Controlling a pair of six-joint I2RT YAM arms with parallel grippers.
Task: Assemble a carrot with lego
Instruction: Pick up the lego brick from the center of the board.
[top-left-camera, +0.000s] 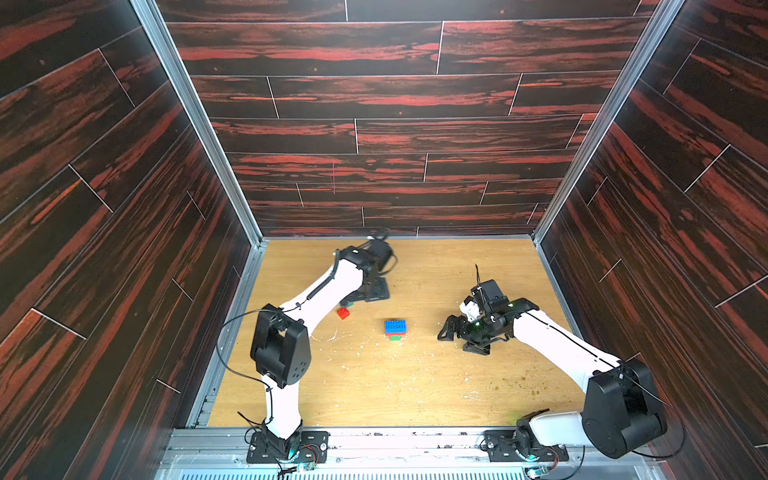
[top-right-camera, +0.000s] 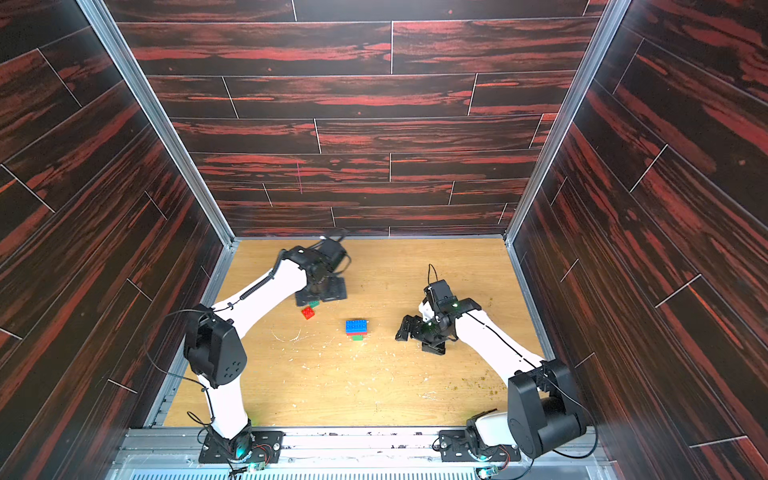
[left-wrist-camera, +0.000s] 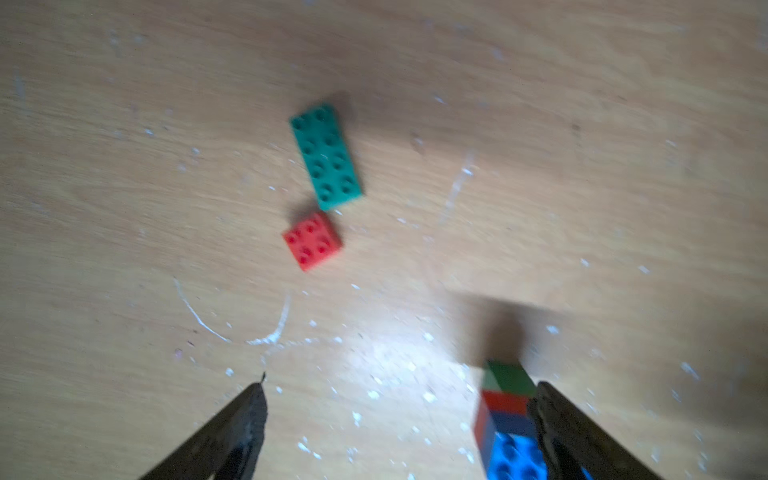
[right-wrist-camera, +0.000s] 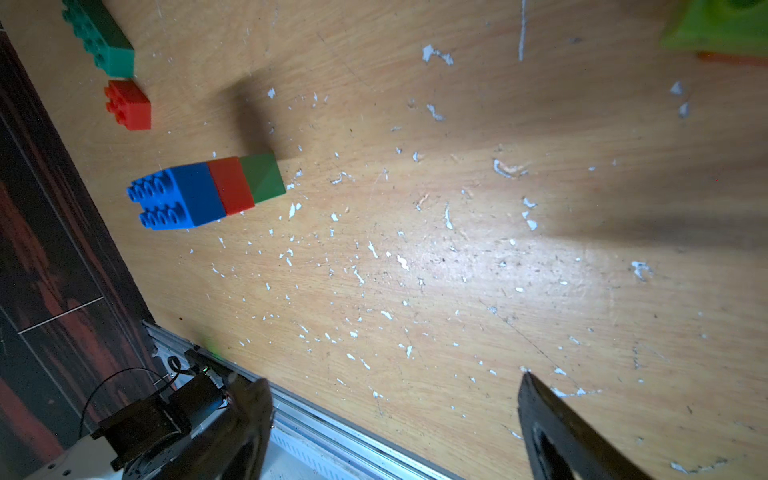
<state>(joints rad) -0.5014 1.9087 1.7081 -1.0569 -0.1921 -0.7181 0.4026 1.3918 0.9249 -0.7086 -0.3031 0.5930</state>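
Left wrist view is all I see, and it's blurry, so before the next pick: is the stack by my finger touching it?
Observer: No. In both top views the stack stands upright, clear of the left gripper.
Operator: Where's the other arm?
Observer: The right gripper hangs open and empty on the stack's right.
Operator: Any more bricks?
Observer: A blurred lime piece shows at the right wrist view's edge.

Stack (right-wrist-camera: 203, 193) blu/red/grn bands; 1 teal brick (left-wrist-camera: 326, 156), 1 red brick (left-wrist-camera: 312, 241); table (top-left-camera: 374, 382) tan woodgrain.
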